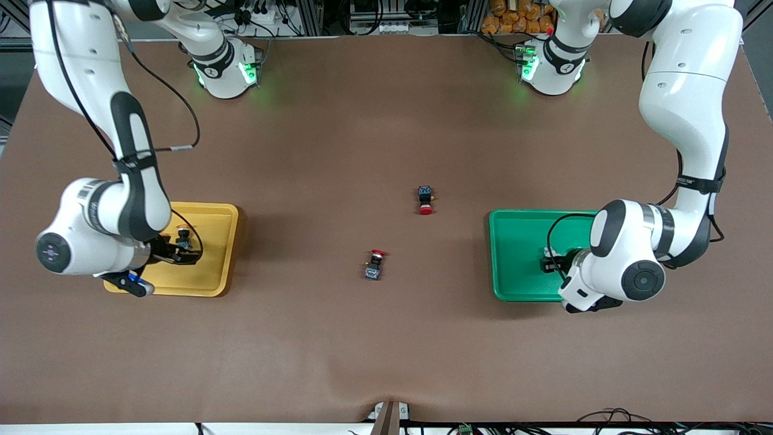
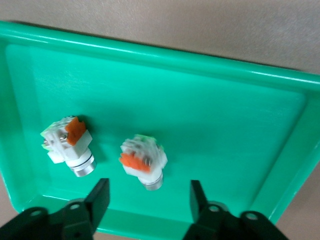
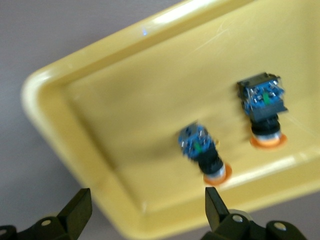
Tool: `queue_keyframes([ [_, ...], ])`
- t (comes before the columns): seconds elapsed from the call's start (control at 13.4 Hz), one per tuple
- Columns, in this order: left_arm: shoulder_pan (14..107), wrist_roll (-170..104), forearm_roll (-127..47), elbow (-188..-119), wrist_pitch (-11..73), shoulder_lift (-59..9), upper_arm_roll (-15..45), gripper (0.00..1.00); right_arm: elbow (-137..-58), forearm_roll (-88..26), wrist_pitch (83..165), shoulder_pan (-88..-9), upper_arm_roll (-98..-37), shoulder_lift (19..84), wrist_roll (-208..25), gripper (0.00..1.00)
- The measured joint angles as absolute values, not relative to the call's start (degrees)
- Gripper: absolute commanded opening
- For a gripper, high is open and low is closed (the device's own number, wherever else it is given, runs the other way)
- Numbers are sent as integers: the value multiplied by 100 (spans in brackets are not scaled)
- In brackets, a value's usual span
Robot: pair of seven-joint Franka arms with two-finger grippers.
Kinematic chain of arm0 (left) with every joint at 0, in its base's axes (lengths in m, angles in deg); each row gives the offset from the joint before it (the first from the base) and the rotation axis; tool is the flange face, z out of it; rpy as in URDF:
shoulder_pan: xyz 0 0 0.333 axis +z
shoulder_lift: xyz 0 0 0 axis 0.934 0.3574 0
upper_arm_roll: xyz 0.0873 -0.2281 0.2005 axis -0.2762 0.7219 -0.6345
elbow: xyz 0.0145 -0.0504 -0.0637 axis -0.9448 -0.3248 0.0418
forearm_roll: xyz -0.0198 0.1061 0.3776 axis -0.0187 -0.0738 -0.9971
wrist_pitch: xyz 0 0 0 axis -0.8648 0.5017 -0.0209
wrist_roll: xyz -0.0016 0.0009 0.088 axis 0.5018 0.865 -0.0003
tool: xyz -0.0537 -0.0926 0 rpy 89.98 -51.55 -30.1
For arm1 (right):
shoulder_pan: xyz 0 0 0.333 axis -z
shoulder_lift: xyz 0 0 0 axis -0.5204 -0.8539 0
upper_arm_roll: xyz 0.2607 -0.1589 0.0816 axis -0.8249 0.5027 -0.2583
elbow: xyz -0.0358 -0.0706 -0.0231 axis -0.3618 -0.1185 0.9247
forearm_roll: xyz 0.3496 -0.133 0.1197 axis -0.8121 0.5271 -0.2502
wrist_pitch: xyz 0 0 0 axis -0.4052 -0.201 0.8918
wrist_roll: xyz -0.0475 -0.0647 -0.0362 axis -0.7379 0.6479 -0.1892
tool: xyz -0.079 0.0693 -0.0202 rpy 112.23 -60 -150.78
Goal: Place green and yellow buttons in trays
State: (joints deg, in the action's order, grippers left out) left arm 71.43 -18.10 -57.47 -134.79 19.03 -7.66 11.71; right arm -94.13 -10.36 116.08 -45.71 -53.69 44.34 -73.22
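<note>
The green tray (image 1: 516, 254) lies toward the left arm's end of the table. In the left wrist view the green tray (image 2: 215, 110) holds two white-bodied buttons with orange patches, one (image 2: 69, 145) beside the other (image 2: 143, 160). My left gripper (image 2: 150, 189) is open and empty just above them, over the tray (image 1: 552, 264). The yellow tray (image 1: 211, 260) lies toward the right arm's end. In the right wrist view the yellow tray (image 3: 120, 100) holds two dark-bodied buttons with orange-yellow caps, one (image 3: 204, 152) beside the other (image 3: 264, 112). My right gripper (image 3: 148, 199) is open and empty over the tray.
Two dark-bodied buttons with red caps lie on the brown table between the trays, one (image 1: 426, 200) farther from the front camera, one (image 1: 375, 265) nearer. Both arms bend low over their trays.
</note>
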Motion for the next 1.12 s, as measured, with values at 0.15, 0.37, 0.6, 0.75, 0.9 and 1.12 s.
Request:
queue_keyframes([
  [0.15,7160,-1807,-5747,-13448,1892,-907,1170,100,-9283,-1032,11157,-4576,-5366,5018,-7322,100],
  [0.37,7155,-1787,-5747,-13445,1767,-1162,1175,100,-9144,-999,10332,-4585,-5367,5888,-7329,100],
  [0.6,7150,-1749,-5747,-13420,1718,-1409,1177,100,-8691,-708,9360,-4587,-5371,6457,-7332,100],
  [0.75,7165,-1749,-5748,-13382,1594,-1788,1177,100,-8478,-485,9050,-4588,-5381,6773,-7338,100],
  [0.9,7178,-1830,-5748,-13363,1342,-2330,1176,100,-8449,-337,8850,-4595,-5410,7092,-7343,100],
  [1.12,7255,-2532,-5747,-13360,738,-3138,1175,100,-8449,-195,8743,-4641,-5463,7266,-7345,100],
])
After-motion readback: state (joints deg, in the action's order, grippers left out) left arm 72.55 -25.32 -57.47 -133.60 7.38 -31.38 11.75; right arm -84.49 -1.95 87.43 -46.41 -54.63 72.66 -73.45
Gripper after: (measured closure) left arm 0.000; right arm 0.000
